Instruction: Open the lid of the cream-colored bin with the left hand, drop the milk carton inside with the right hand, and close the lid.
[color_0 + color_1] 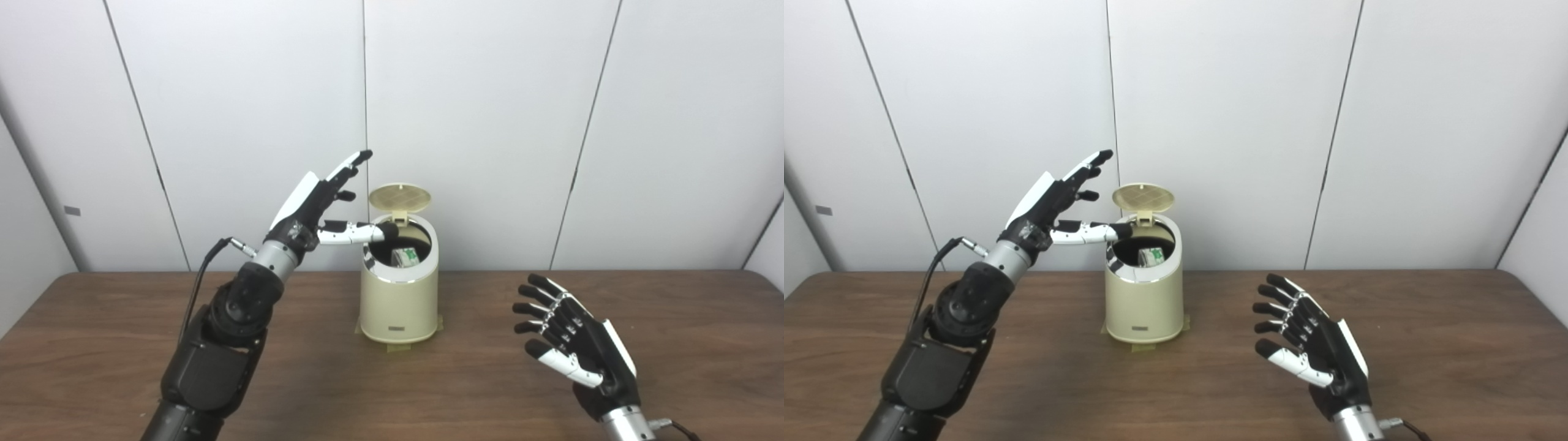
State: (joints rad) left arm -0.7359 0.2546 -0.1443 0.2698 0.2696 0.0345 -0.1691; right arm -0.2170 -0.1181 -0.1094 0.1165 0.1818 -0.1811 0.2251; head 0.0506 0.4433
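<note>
Tabletop bin (398, 300): carton (405, 256) inside, hands apart.

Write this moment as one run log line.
lid: open | milk carton: inside bin | left hand: open, by rim | right hand: open, empty

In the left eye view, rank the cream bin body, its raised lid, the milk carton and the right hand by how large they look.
1. Cream bin body
2. Right hand, though nearness to the camera inflates it
3. Raised lid
4. Milk carton, only partly visible inside the bin
</note>
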